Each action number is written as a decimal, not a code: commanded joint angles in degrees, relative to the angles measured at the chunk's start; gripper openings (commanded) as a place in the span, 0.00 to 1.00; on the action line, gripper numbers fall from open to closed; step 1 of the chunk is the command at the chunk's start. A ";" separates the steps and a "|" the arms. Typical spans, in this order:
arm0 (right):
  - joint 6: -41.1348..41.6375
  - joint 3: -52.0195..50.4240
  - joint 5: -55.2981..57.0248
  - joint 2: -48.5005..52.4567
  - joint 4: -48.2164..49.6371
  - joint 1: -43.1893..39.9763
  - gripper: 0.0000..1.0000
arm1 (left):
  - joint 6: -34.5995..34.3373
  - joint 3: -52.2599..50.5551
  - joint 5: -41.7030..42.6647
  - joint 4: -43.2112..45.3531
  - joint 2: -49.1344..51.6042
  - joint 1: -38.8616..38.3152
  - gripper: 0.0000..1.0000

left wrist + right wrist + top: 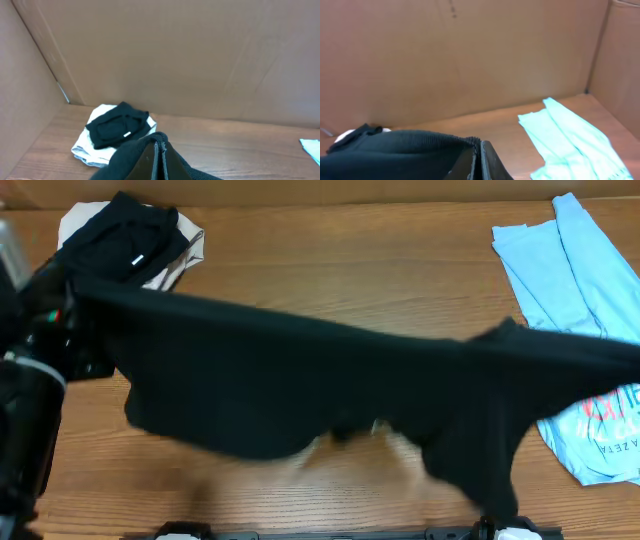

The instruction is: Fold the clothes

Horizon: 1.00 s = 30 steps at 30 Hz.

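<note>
A large black garment hangs stretched across the table, held up at both ends. My left gripper is shut on its left edge; in the overhead view that end sits at the left. My right gripper is shut on the ribbed edge of the black garment at the right end; the gripper itself is hidden in the overhead view. A light-blue tee with red print lies flat at the right, partly under the black cloth, and shows in the right wrist view.
A small folded black garment with a white tag lies on a pale cloth at the back left, also in the left wrist view. Cardboard walls stand behind and beside the wooden table.
</note>
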 commanded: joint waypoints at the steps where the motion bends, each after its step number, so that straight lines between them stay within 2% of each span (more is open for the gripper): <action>1: -0.28 4.50 7.63 0.37 -0.92 -0.76 0.04 | 2.36 0.02 -2.99 -0.50 1.33 0.33 0.04; 9: -2.86 -1.73 7.56 3.34 1.18 -0.74 0.04 | 2.34 -0.13 -3.02 -2.67 10.75 0.37 0.04; 16: -4.35 -12.17 7.52 12.26 4.90 -0.74 0.04 | 2.34 -0.13 -2.99 -0.66 24.15 0.37 0.04; 23: -6.23 -21.29 5.33 31.02 15.26 -0.66 0.04 | 2.29 -0.13 -2.40 8.35 41.24 0.13 0.04; 29: -5.92 -21.79 1.01 47.87 29.31 -0.66 0.04 | 2.29 -0.13 0.50 22.43 55.08 -0.17 0.04; 30: -5.53 -21.79 -1.01 52.33 33.99 -0.66 0.04 | 2.29 -0.13 0.50 27.26 59.32 -0.31 0.04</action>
